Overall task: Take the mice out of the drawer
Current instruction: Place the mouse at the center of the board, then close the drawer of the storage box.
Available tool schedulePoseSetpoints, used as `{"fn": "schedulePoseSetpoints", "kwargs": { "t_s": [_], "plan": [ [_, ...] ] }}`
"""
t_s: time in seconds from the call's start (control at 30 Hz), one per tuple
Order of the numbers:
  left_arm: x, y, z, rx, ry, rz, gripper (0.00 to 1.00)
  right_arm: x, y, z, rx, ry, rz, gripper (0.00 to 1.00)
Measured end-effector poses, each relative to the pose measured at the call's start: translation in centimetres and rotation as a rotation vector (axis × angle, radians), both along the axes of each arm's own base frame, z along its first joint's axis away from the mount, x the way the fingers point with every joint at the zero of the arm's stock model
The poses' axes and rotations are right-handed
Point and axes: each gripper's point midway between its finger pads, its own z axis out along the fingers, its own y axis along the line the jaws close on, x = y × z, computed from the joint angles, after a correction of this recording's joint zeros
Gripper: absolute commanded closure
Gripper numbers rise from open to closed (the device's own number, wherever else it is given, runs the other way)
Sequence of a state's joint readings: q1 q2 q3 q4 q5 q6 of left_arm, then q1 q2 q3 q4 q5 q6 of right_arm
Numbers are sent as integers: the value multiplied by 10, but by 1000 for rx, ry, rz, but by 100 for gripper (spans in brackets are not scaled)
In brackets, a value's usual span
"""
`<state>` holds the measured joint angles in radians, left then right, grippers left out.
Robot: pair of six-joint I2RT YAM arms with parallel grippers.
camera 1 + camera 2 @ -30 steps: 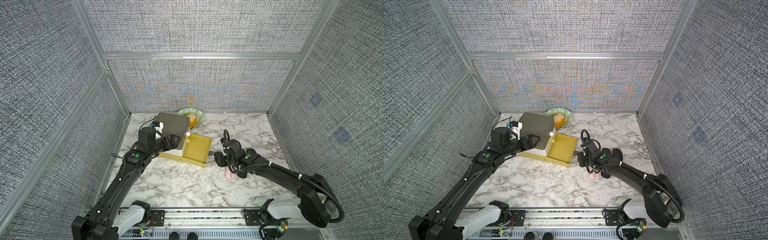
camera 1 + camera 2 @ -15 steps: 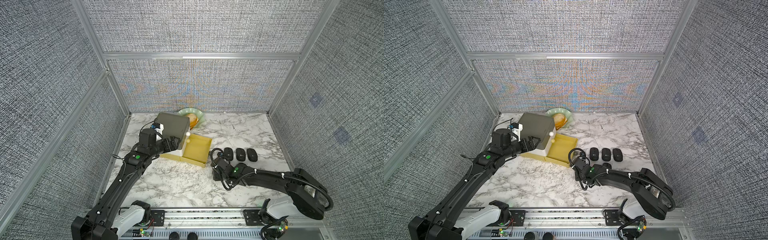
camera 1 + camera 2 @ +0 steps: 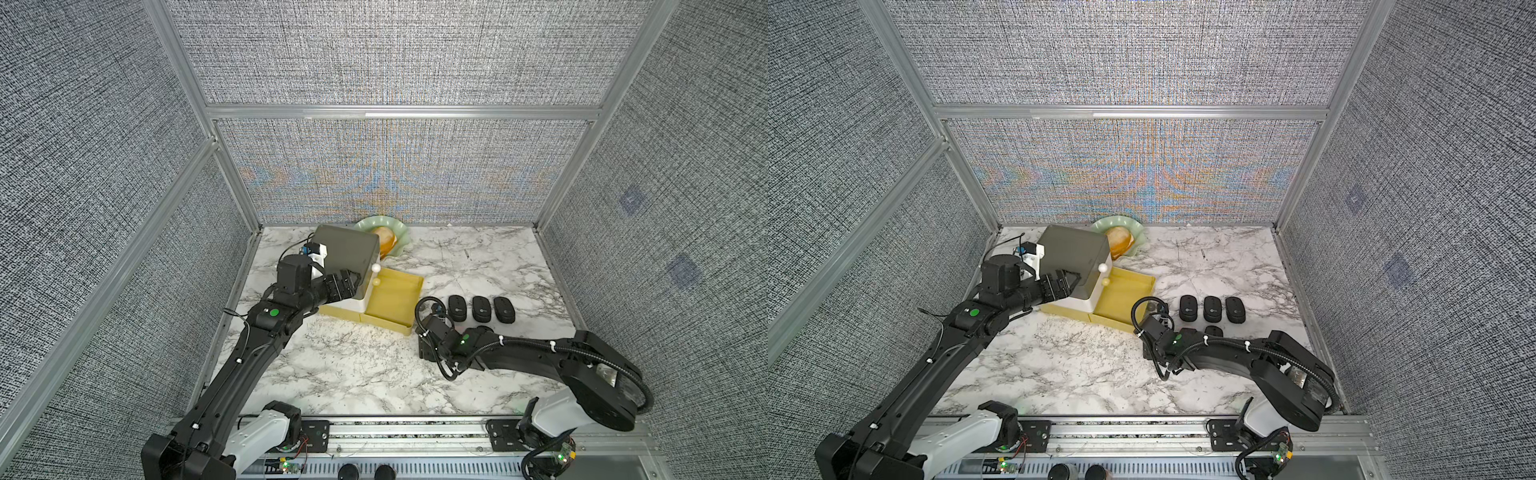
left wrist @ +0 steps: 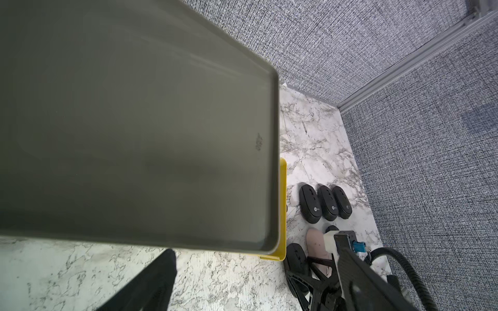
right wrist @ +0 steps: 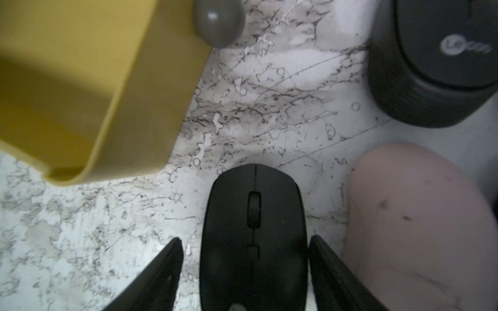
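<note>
The table (image 3: pixel 353 374) is white marble with grey veins, walled in by coarse grey woven panels (image 3: pixel 374 62) set in aluminium frames. At the back left stands a boxy cabinet (image 3: pixel 347 249) with a smooth matt grey top and rounded corners. Its shallow, rectangular drawer (image 3: pixel 388 325) of yellow plastic is pulled out, and small round knobs (image 3: pixel 375 268) sit on the cabinet front. Behind the cabinet, a pale green scalloped plate (image 3: pixel 405 232) holds something golden-brown and rounded (image 3: pixel 386 243). All six mice lie on the marble outside the drawer. Three black mice (image 3: pixel 481 308), low smooth ovals each with a pale round logo, lie side by side in a tight row just to the right of the drawer. A fourth black mouse (image 5: pixel 253 237) has a scroll wheel set in a central seam and lies nearer the robot. Just beside it is the pink mouse (image 5: pixel 412 223), whose pale shell carries a few dark specks. The right gripper (image 5: pixel 245 239) straddles the fourth black mouse, jaws parted, with a strip of marble showing beside one finger. The left gripper (image 3: pixel 347 284) lies against the cabinet's side. Only one of its fingers (image 4: pixel 161 280) shows in the left wrist view, but it is open and holds nothing.
</note>
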<state>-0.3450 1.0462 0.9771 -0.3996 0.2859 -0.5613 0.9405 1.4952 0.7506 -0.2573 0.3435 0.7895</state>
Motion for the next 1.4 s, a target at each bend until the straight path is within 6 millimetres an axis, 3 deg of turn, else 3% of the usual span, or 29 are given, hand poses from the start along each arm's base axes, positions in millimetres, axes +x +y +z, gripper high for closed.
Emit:
{"fn": "schedulePoseSetpoints", "kwargs": {
  "t_s": [0.2,0.3,0.43,0.6,0.83,1.07,1.4],
  "plan": [
    [15,14,47,35,-111,34,1,23,-7,33,53,-35,-42,24],
    [32,35,59,80,-140,99,1,40,-8,45,70,-42,-43,28],
    [54,53,59,132,-131,149,1,57,-10,43,54,-24,-30,35],
    [84,80,37,177,-67,202,1,76,-13,29,36,23,-14,41],
    [108,101,3,170,22,213,1,98,10,14,43,63,50,42],
    [111,91,-23,147,76,137,4,114,37,7,96,73,125,42],
    [108,80,-38,110,94,74,9,141,86,10,251,39,211,42]
  ]
}}
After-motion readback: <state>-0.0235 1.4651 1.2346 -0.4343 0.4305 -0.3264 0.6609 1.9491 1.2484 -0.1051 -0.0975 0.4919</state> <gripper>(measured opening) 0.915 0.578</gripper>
